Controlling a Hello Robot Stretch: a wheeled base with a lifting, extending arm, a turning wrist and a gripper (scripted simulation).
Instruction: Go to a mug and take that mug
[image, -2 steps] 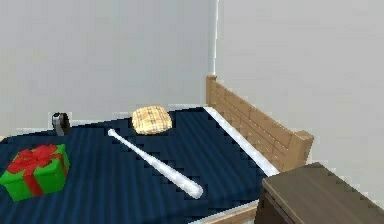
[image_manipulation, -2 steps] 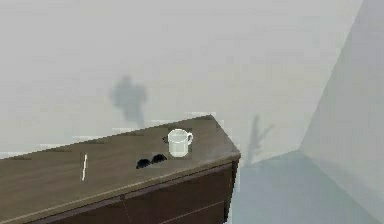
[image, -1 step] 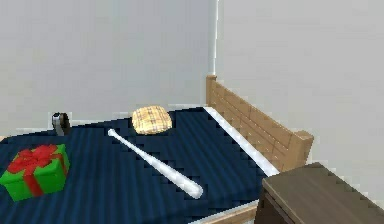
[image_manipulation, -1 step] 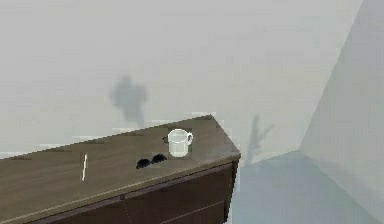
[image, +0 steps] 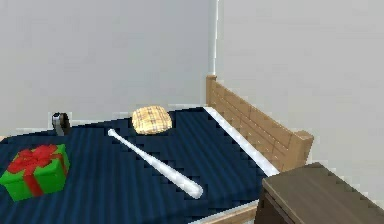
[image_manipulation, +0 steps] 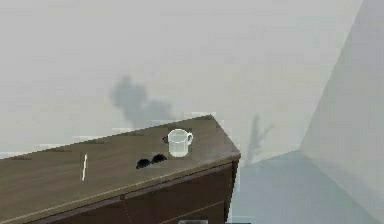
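A bed (image: 225, 150) with a dark blue striped cover takes up most of the forward view, its wooden headboard (image: 258, 125) along the right side. A dark wooden dresser (image_manipulation: 40, 178) stands against the pale wall in the arm side view. On the bed lie a white bat (image: 155, 163) set diagonally, a green gift box (image: 35, 172) with a red ribbon near the left edge, and a tan cushion (image: 152, 120) by the far wall. The mug (image_manipulation: 179, 142), pale and upright, stands on the dresser top near its right end. Small dark blobs (image_manipulation: 152, 161) lie just left of it, and a thin white stick (image_manipulation: 84, 166) farther left. The claw's state cannot be told.
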